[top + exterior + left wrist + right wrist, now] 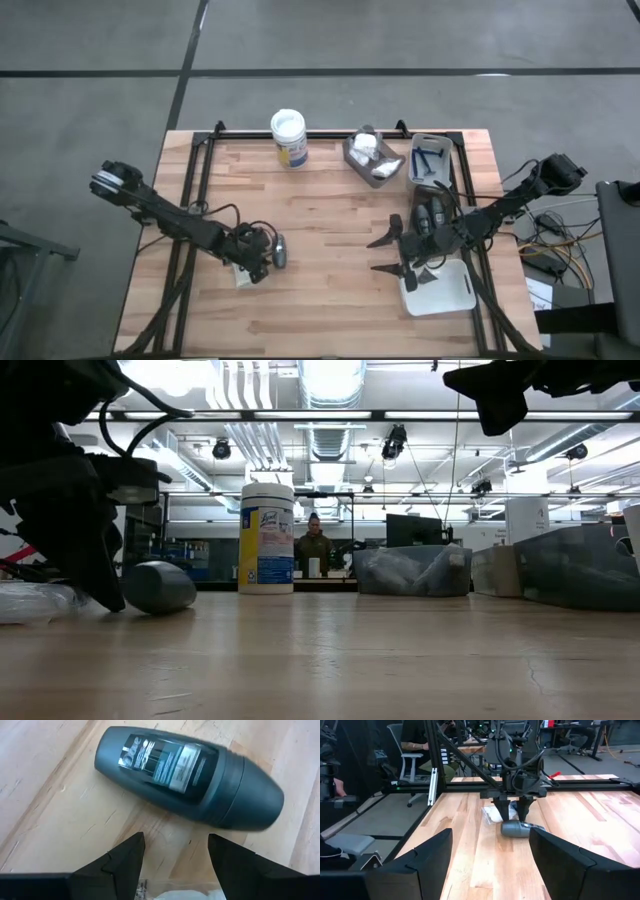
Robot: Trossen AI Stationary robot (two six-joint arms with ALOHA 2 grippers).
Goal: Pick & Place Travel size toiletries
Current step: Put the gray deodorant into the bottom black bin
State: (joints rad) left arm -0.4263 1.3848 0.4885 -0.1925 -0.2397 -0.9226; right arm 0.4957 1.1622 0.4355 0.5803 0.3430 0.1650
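Note:
A dark grey oval bottle (185,775) lies on its side on the wooden table (330,210), also seen in the high view as the bottle (279,250). My left gripper (175,850) points steeply down just short of it. Its fingers are open, and the bottle lies beyond the fingertips, untouched. A white puffy packet (240,273) lies on the table under that hand. My right gripper (374,256) hangs open and roughly level above the table's right half, with nothing between its fingers. It faces the left gripper (516,812) and the bottle (517,829).
A white-lidded jar (288,138) stands at the far edge. Beside it a grey tray (372,158) holds white packets, and another tray (430,160) holds blue sticks. Dark bottles (428,215) lie near the right arm. A white tray (442,288) sits at the near right.

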